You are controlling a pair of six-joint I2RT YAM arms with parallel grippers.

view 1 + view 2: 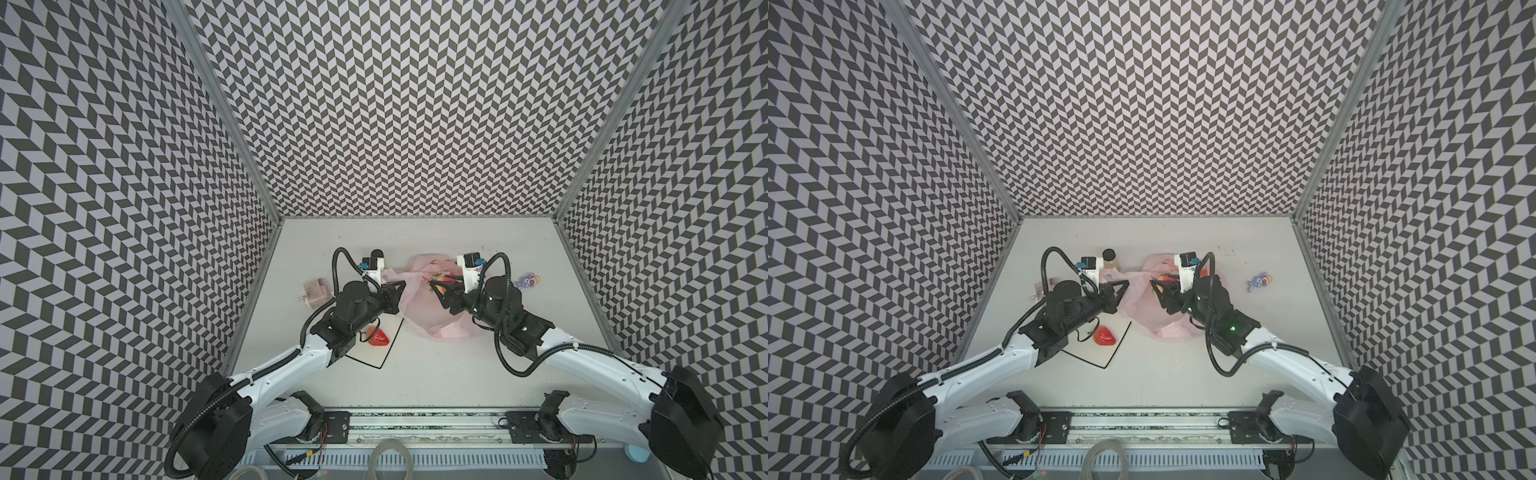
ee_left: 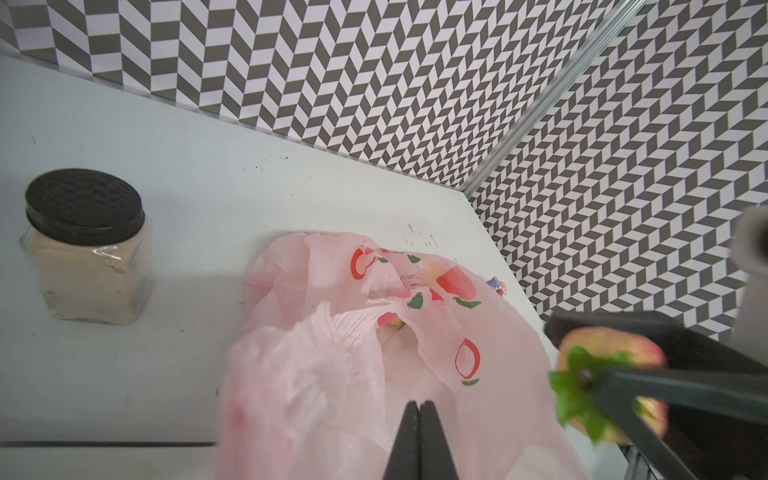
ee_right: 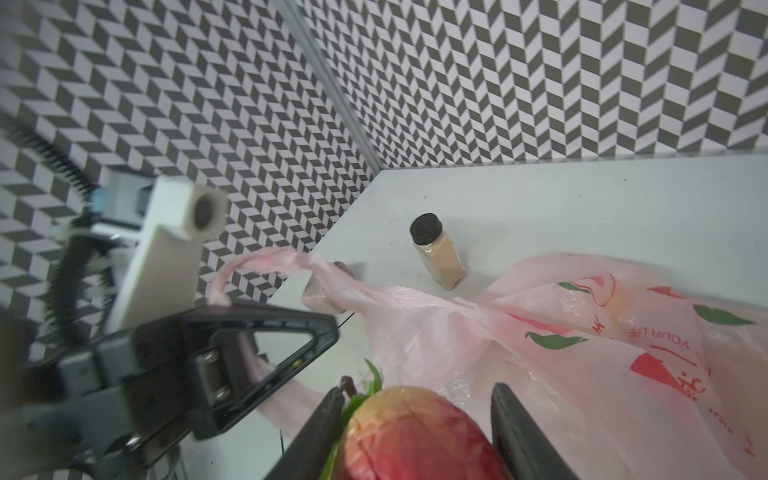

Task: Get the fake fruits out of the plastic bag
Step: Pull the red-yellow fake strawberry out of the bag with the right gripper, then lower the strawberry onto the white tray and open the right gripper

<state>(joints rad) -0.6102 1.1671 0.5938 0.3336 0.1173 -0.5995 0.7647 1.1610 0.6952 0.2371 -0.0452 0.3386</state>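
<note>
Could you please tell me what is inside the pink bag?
In the bag, one fruit shows at the mouth and a yellowish shape through the plastic; folds hide anything deeper.

Part of the white plate [image 1: 374, 353] is hidden from you under the left arm [image 1: 282, 365], but the red strawberry [image 1: 379, 337] on it is in full view. The fake fruit [image 3: 415, 440] held by the right gripper [image 3: 415, 399] runs off the bottom edge of the right wrist view. The plastic bag [image 1: 419, 320] veils whatever lies inside it. The purple figurine [image 1: 528, 281] is too small for you to make out.
</note>
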